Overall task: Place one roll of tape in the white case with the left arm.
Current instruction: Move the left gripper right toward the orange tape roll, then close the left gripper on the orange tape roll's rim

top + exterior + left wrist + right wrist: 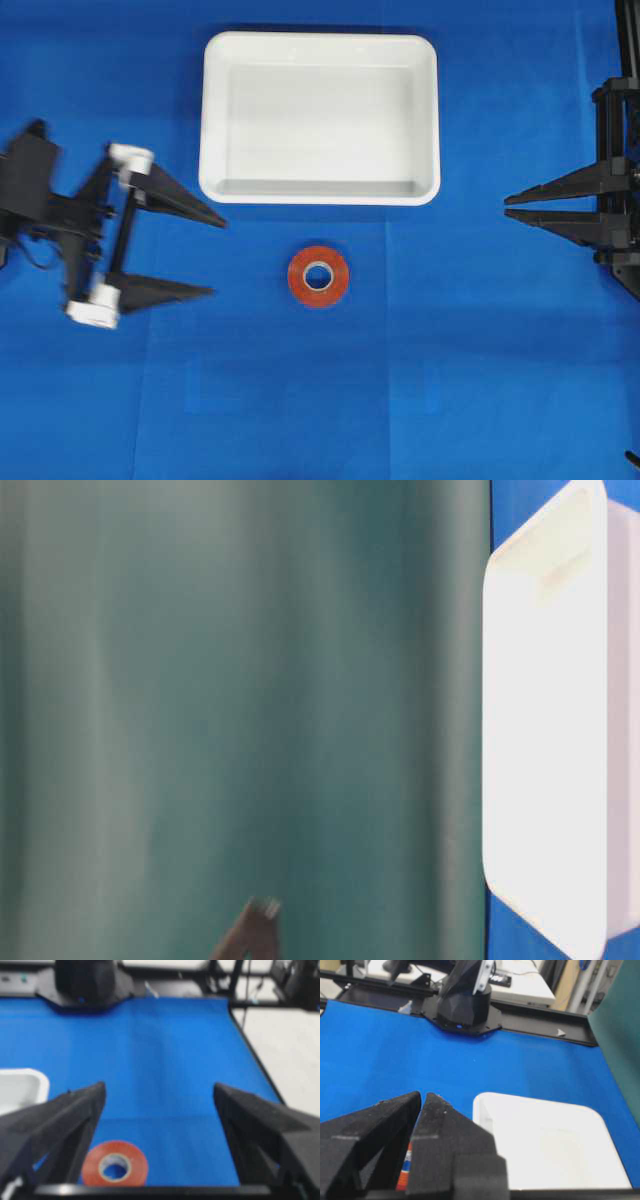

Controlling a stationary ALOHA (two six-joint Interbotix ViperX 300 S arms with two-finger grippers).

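The roll of tape (318, 275) lies flat on the mat just below the white case (320, 190), untouched. The left gripper (214, 255), jaws spread wide and empty, sits left of the roll. Centre both fingers astride the ring before closing.

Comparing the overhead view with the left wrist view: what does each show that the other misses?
Only the overhead shows the whole white case, nothing in it, and the right gripper with its fingers close together at the right edge. Only the left wrist view shows the far arm's base and the benches beyond the blue mat. Both show the tape lying flat on the mat outside the case, and the left gripper open, short of the tape and not touching it; the wrist view catches just a corner of the case.
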